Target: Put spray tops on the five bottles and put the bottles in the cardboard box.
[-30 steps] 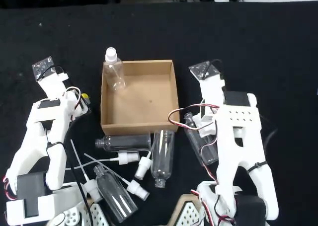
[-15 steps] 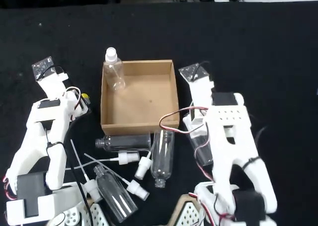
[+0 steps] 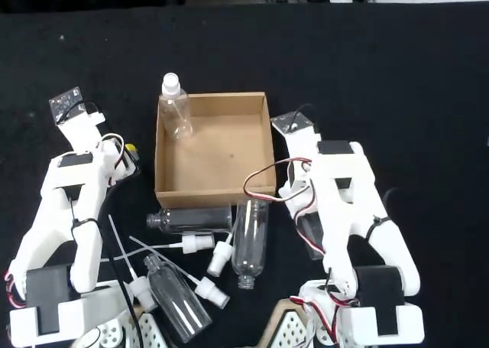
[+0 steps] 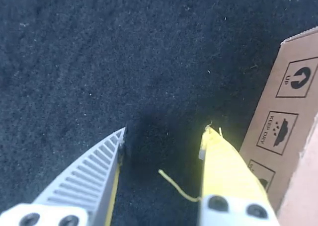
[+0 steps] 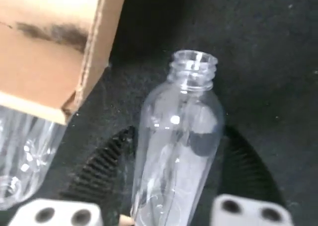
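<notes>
Capping step: the right gripper is closing on an uncapped bottle between its fingers, beside the cardboard box.
Left gripper spread, empty; next it should fetch a spray top.

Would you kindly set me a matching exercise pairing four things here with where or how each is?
1 capped bottle
2 bottle by the right gripper
3 loose spray tops
4 left gripper

A open above bare cloth
B uncapped, off the near right corner of the box
C on the cloth in front of the box
D at the box's far left corner

Pairs: 1-D, 2-B, 3-C, 4-A
</notes>
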Controlling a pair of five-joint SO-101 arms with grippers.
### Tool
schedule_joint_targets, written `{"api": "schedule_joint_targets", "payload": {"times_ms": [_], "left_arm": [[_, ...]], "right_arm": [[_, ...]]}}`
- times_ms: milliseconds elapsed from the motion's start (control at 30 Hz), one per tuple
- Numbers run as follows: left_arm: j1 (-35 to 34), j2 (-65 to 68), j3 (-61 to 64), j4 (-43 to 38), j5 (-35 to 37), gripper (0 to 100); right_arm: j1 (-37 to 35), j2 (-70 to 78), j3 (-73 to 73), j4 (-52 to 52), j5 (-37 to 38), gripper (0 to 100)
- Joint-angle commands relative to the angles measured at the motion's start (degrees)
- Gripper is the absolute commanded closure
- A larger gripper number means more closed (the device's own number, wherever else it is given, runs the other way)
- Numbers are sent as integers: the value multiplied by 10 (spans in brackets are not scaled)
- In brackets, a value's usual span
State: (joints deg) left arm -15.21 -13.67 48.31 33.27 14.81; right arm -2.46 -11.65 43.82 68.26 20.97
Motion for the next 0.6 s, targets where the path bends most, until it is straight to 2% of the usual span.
{"api": "schedule_joint_targets", "payload": {"times_ms": [0, 100, 367, 567], "left_arm": [[0, -3, -4, -10, 1, 787], [0, -3, -4, -10, 1, 787], [0, -3, -4, -10, 1, 787], [0, -4, -4, -10, 1, 787]], "right_arm": [[29, -5, -2, 1, 54, 917], [89, -5, -28, -2, 132, 957], [266, 0, -120, -4, 411, 942], [379, 0, -124, -4, 569, 941]]}}
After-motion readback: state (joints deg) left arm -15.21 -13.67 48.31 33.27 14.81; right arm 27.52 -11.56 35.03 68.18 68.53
